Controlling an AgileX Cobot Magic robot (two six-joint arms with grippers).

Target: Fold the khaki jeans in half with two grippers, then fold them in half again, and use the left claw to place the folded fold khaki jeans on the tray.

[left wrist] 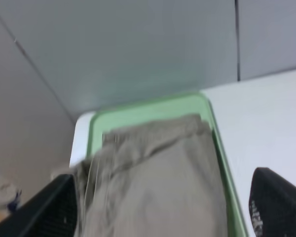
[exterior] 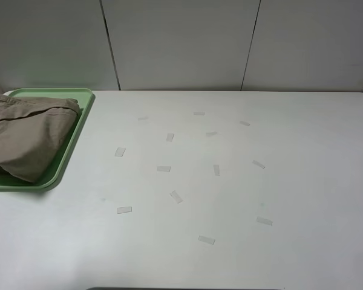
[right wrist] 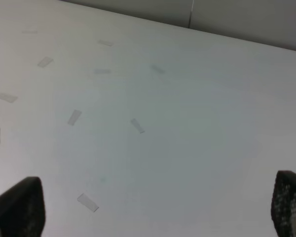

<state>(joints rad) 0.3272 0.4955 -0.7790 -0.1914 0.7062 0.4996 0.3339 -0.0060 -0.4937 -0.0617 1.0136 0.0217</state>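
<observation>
khaki jeans (exterior: 27, 136) sat folded on the tray (exterior: 78, 136), a compact stack that covered most of the tray's visible floor. one corner of the bundle reached the tray's near rim; the gathered waistband edge lay toward the tray's far rim, by the wall panels (exterior: 181, 42). a strip of bare green showed between the fabric and the tray's table-side rim.

tray sat on the white table (exterior: 242, 254), at its far left corner against the wall, partly cut off by the frame edge in the overhead view.

left claw (left wrist: 163, 217): jaws stood wide, high above the folded stack, nothing between the tips. the wrist view was motion-blurred. it looked straight over the jeans toward the tray's far rim. the fingertips were clear of the cloth. the arm itself was not visible from the overhead camera.

right gripper (right wrist: 153, 217): also spread wide and empty, well away from the tray, over bare table. only the two finger ends (right wrist: 17, 210) showed, at the corners of its wrist view.

table away from the tray carried a loose ring of small clear tape marks (exterior: 176, 196), all flat, none near the tray rim.
</observation>
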